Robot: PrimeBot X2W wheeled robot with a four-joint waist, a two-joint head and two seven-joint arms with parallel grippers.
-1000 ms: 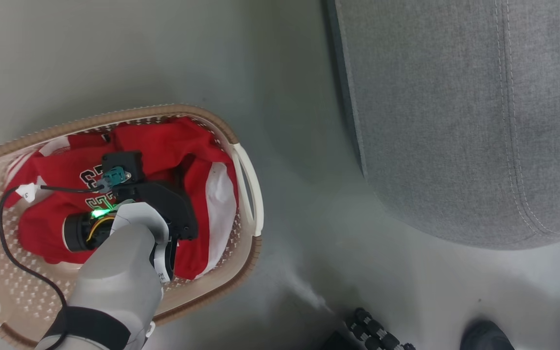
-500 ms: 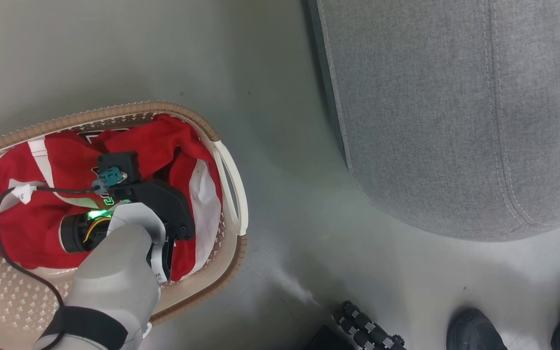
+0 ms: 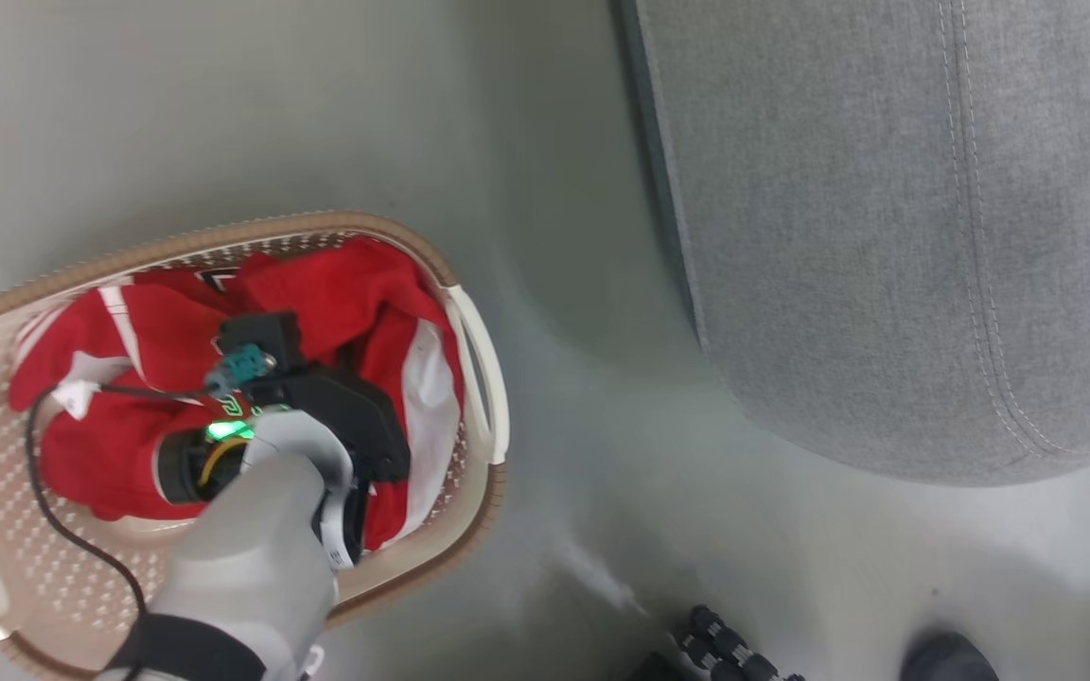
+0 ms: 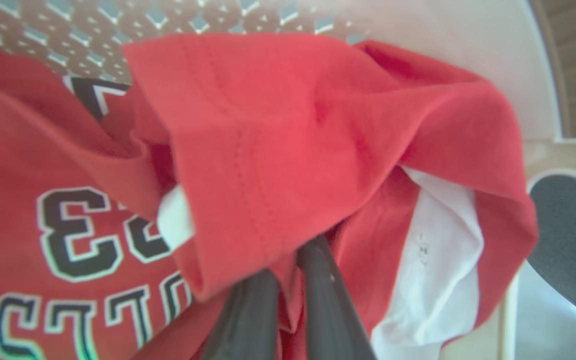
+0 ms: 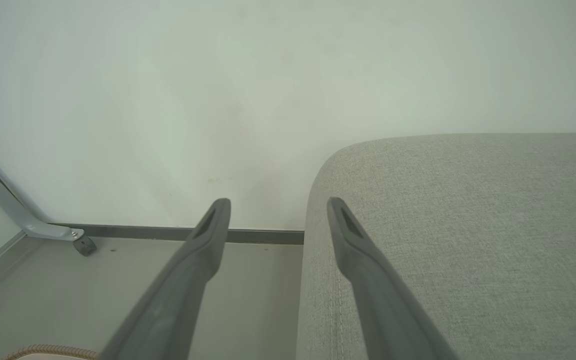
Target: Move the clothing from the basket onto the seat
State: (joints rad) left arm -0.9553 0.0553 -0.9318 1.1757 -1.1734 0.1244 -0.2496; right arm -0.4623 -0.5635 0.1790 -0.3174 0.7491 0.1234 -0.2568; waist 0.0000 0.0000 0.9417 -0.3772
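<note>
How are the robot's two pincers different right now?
The left pincer is nearly shut, pinching the red clothing; the right pincer is wide open and holds nothing. The left pincer is down in the basket; the right pincer hangs by the corner of the seat. Both have two long dark fingers.

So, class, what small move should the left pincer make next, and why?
Probably a straight lift: the left pincer looks shut on a fold of the red garment, which lies inside the laundry basket; the grey sofa cushion lies to its right.
</note>
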